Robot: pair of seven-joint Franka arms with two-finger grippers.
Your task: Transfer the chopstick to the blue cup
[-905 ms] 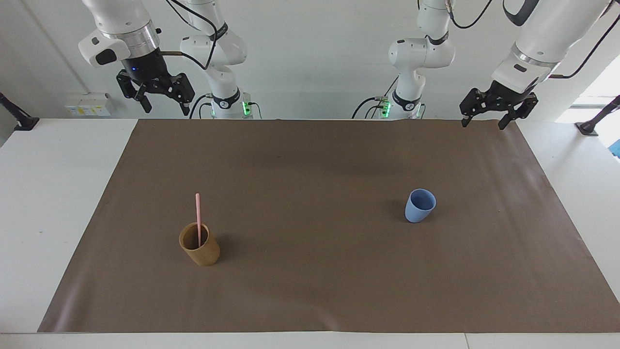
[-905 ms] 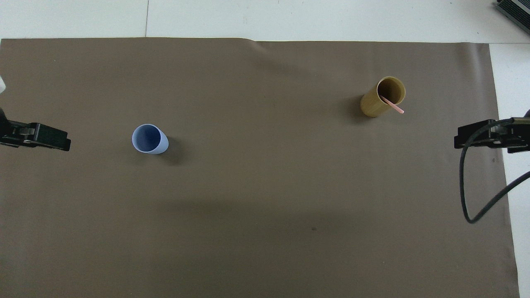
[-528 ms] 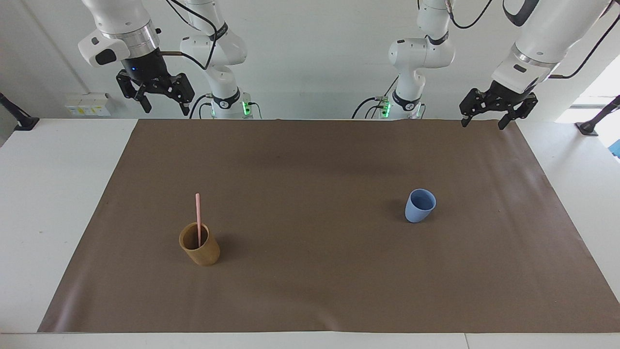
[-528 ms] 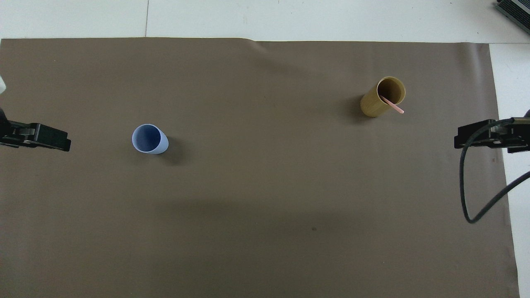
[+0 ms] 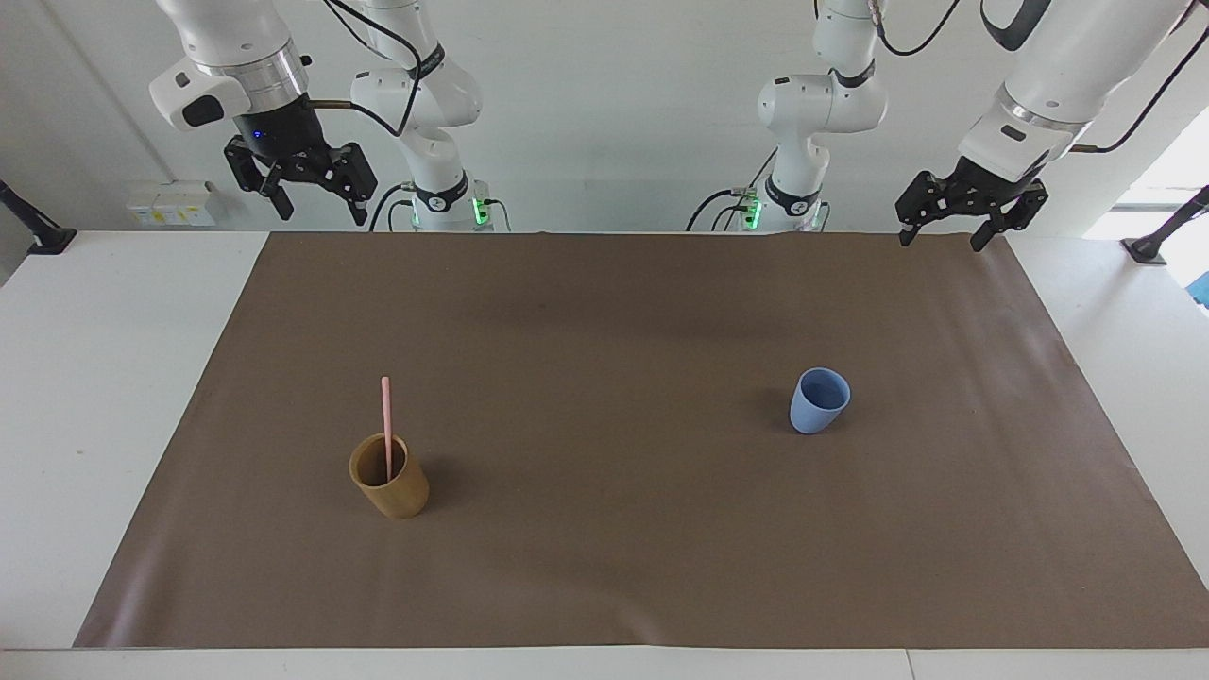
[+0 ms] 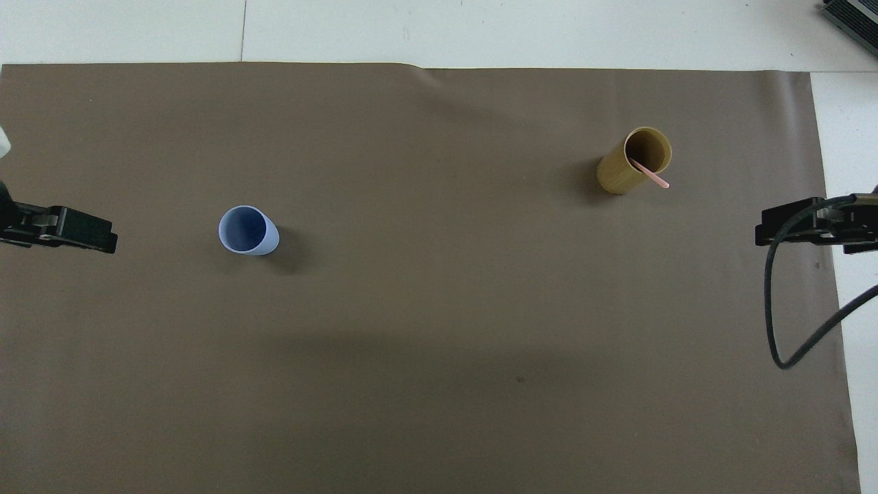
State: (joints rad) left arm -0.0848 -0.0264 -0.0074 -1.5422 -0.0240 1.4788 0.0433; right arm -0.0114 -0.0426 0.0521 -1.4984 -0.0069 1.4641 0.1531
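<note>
The pale-pink chopstick [image 5: 385,416] [image 6: 651,176] stands nearly upright in a tan-brown wooden cup [image 5: 391,491] [image 6: 621,173] toward the right arm's end of the table. The small light-blue cup [image 5: 818,404] [image 6: 247,232] stands upright with nothing in it toward the left arm's end. My right gripper [image 5: 321,210] hangs open, high over the middle of the mat's right edge. My left gripper [image 5: 942,239] also hangs open, over the middle of the mat's left end. Neither gripper holds or touches anything.
A brown mat [image 5: 604,312] covers most of the white table [image 5: 104,378]. A black cable [image 6: 775,322] loops down from the right arm at the edge of the overhead view.
Both grippers have stayed where they were. The cups and the chopstick have not moved.
</note>
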